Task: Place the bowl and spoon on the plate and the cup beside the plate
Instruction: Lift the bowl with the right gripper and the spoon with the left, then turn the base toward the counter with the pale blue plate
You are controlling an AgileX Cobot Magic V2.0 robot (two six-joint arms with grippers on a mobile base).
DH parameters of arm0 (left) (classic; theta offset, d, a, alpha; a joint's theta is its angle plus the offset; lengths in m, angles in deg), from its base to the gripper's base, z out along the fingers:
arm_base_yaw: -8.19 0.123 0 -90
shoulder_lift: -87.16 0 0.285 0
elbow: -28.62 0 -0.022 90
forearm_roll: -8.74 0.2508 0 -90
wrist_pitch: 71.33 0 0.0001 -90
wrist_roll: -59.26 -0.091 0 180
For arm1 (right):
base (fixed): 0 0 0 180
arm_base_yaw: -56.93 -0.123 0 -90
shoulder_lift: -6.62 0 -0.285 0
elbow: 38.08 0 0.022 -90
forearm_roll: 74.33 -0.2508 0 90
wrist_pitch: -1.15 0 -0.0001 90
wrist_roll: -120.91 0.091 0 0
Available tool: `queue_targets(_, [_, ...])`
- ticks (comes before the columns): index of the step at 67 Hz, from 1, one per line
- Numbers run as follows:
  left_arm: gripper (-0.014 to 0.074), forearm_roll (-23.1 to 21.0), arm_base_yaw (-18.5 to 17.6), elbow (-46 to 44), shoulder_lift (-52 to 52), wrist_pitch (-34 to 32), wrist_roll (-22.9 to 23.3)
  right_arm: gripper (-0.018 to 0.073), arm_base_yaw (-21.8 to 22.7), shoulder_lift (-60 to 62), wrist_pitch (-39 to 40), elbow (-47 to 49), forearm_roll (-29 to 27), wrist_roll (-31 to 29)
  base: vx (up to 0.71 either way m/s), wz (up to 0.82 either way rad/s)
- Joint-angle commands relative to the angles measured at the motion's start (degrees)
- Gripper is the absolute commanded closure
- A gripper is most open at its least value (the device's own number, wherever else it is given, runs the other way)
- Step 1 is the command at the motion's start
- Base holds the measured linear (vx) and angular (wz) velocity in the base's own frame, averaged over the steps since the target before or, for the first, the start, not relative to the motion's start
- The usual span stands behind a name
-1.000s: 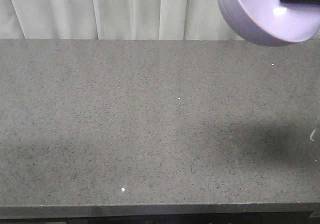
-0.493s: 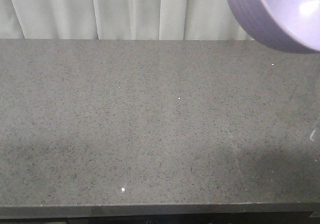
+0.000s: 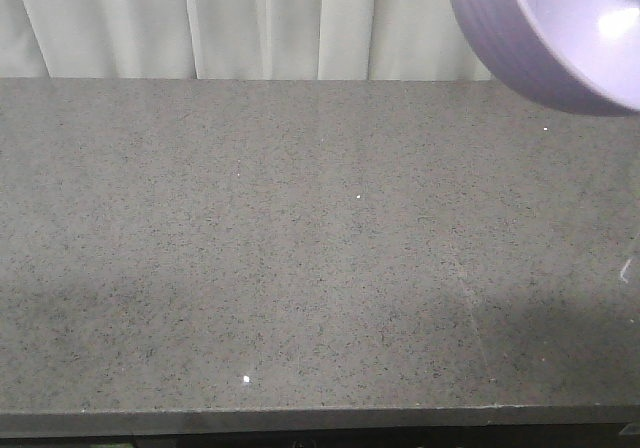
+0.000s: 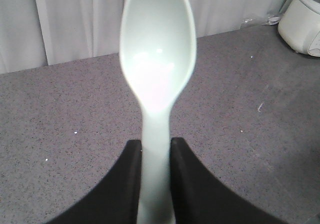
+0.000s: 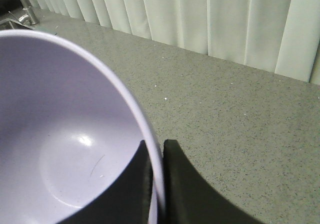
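My right gripper (image 5: 157, 144) is shut on the rim of the lavender bowl (image 5: 60, 149), one finger inside and one outside. In the front view the bowl (image 3: 560, 38) hangs tilted at the top right, high above the grey table (image 3: 300, 248), opening turned to the right. My left gripper (image 4: 156, 143) is shut on the handle of the pale mint spoon (image 4: 157, 59), which points away from it over the table, scoop facing the camera. The plate and the cup are out of view.
A white curtain (image 3: 250, 18) hangs behind the table's far edge. A white appliance (image 4: 301, 21) stands on the table at the far right of the left wrist view. A metal fixture (image 5: 27, 11) shows at the right wrist view's top left.
The bowl has shifted a little to the right and looms larger in the front view. Its shadow on the table's right side has faded and moved lower.
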Motion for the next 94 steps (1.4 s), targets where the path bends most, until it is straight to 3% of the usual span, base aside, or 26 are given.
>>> queue_targets(1, [0.0604,-1.83,-0.42,-1.39,-0.81,-3.66,0.00,0.0565,0.28,0.94,2.60,1.47,-2.97,0.12,0.00,0.00])
queue_targets(58, [0.0604,-1.83,-0.42,-1.39,-0.81,-3.66,0.00,0.0565,0.28,0.94,2.32,1.47,-3.03,0.12,0.00,-0.03])
queue_targets(94, [0.0603,-1.82,-0.42,-1.39,-0.81,-3.66,0.00,0.0565,0.28,0.94,2.32,1.47,-3.03,0.12,0.01,-0.26])
